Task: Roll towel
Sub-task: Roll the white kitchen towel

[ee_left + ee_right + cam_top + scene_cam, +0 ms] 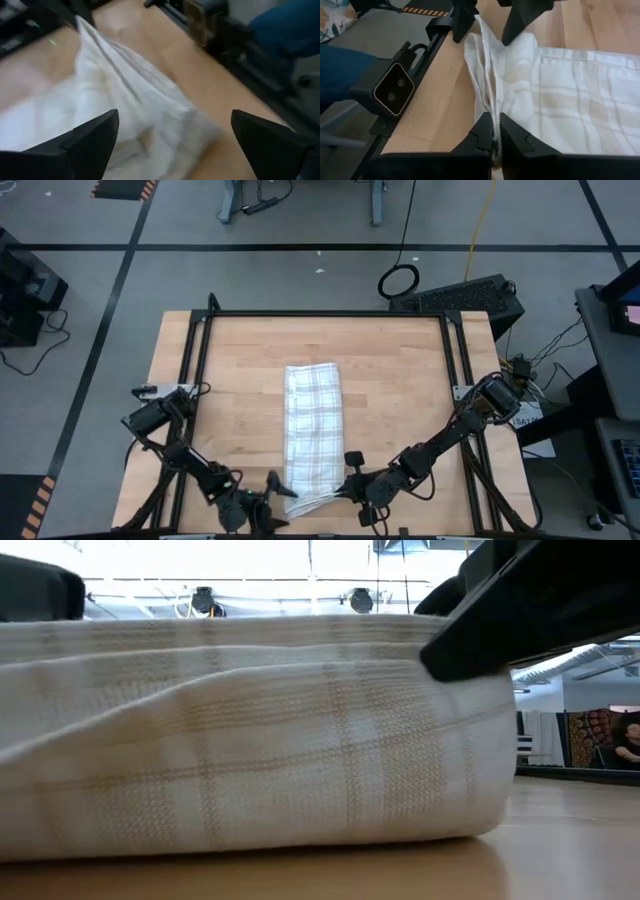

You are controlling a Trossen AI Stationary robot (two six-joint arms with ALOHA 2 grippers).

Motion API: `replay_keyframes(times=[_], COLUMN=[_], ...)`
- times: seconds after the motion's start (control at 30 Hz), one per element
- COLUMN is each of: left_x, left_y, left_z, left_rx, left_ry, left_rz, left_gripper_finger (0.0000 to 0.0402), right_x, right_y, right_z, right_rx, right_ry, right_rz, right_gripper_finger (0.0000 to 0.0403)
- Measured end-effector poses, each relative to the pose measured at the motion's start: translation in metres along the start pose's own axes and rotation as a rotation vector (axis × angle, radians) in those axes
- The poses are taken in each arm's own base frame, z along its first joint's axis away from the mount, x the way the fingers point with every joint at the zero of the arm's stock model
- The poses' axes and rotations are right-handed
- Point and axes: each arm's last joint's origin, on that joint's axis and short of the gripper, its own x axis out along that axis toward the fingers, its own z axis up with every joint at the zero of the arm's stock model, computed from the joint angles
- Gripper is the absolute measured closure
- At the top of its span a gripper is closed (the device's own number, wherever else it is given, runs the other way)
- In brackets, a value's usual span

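- Wooden table (240, 370) with a black frame carries the work; no containers are in view.
- Right gripper (496, 142) is pinched tight on the near edge of the towel (311, 430), lifting a ridge of cloth.
- Left gripper (268, 502) stands spread wide just beside that same end, holding nothing.
- Folded into a long strip, the towel lies mid-table; rolling looks barely begun, with nearly all its length still flat.

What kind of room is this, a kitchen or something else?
Most likely a robotics lab or workshop, not a kitchen. A wooden table in a black frame stands on a grey floor marked with tape lines, cables trail across it, and two arms work a towel.
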Motion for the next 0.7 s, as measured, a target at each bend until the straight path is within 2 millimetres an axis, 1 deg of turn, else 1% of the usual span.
replay_keyframes(times=[0.13, 0.2, 0.27, 0.47, 0.57, 0.7], left_x=[-0.008, -0.010, -0.009, -0.007, -0.001, 0.010], left_y=[-0.008, -0.010, -0.008, -0.003, 0.004, 0.013], left_z=[0.005, 0.005, 0.004, 0.004, 0.003, -0.004], left_rx=[-0.009, -0.004, 0.005, 0.135, 0.084, 0.010], left_ry=[-0.027, -0.027, -0.013, 0.002, 0.013, 0.031], left_rz=[-0.026, -0.006, 0.030, 0.072, 0.069, 0.075], left_gripper_finger=[0.0013, 0.0013, 0.0013, 0.0013, 0.0013, 0.0013], right_x=[0.000, 0.000, 0.000, 0.000, 0.000, 0.000], right_y=[0.000, 0.000, -0.001, -0.003, -0.003, -0.003], right_z=[-0.001, -0.001, -0.001, -0.001, -0.001, 0.000], right_rx=[-0.003, -0.012, -0.033, -0.050, -0.048, -0.048], right_ry=[0.009, 0.013, 0.009, 0.000, -0.001, -0.002], right_rz=[-0.002, -0.005, -0.021, -0.054, -0.055, -0.057], right_gripper_finger=[0.0399, 0.0399, 0.0399, 0.0399, 0.0399, 0.0399])
